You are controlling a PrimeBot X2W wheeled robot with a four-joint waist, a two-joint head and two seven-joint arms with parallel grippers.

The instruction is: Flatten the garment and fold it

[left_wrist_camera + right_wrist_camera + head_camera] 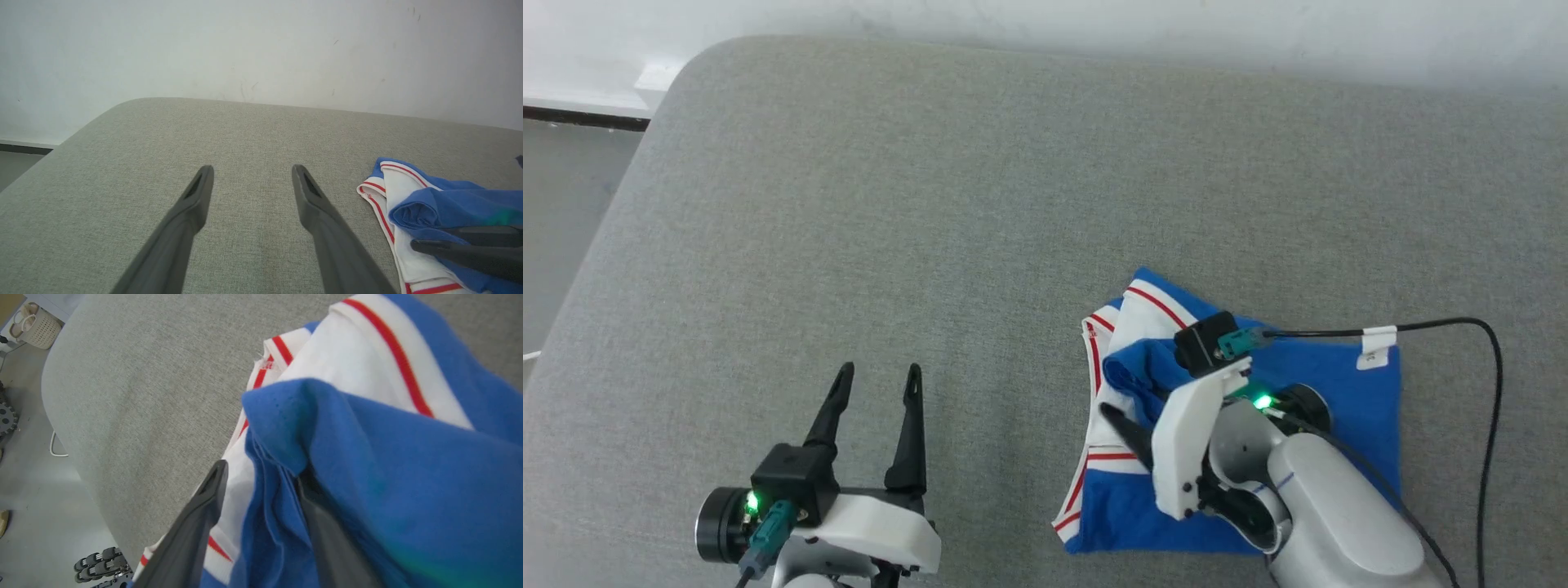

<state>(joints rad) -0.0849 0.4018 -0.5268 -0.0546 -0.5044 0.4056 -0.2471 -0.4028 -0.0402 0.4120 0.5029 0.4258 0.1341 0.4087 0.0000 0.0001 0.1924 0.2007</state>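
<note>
Surface: we are working over a round-cornered table covered in grey woven fabric [980,204].

Garment: the royal-blue jersey T-shirt with white sleeves and red-and-white striped trim [1339,384] is lying bunched and partly folded on the table's right half, close to its near edge. All of the cloth is sitting on the table top.

Right gripper [261,473]: it is reaching low over the table's right half, above the T-shirt. Its two dark fingers are standing spread. A loose blue fold is draping between them and over one finger. The other finger is lying over white sleeve cloth, and we cannot tell whether it is touching.

Left gripper [880,371]: it is hovering over the table's left half near the near edge, fingers spread wide, with bare grey fabric showing between them.

Thin black cable [1462,322]: it is arching above the table's right part, carrying a small white tag [1379,336].
</note>
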